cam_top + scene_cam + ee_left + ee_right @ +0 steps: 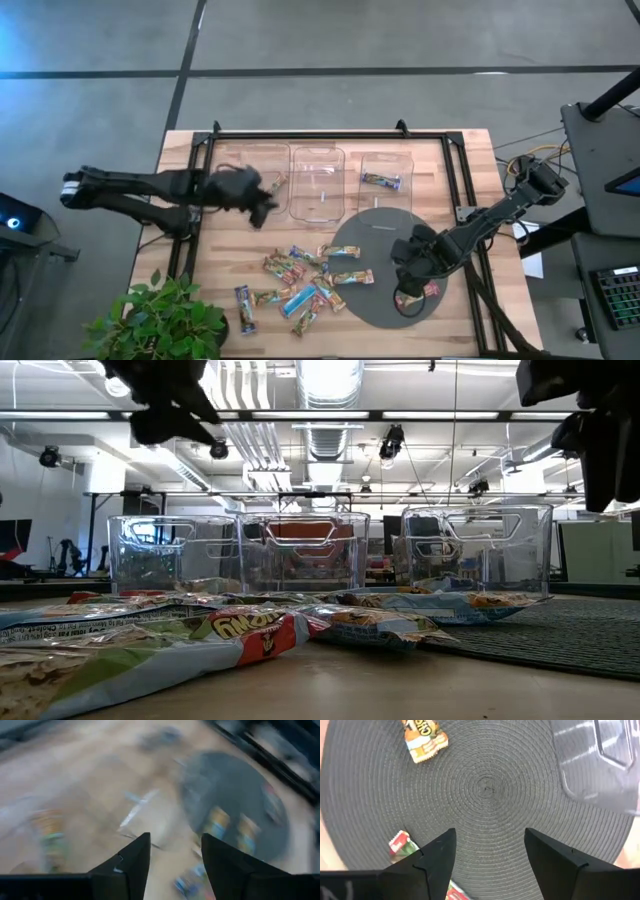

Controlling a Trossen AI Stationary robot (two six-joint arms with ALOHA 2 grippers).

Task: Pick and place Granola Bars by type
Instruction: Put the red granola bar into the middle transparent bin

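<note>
Most Granola Bars [300,280] lie heaped near the table's [470,150] front edge awaiting sorting, while the left gripper [262,205], empty and parted, hangs beside the left bin [250,180], and the right gripper [405,265], likewise agape, hovers over the round mat [375,235].

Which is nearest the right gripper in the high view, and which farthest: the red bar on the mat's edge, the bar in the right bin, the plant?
1. Red bar, just beside the right gripper on the mat.
2. Bar in the right bin, toward the table's far edge.
3. Plant, at the table's opposite corner.
</note>
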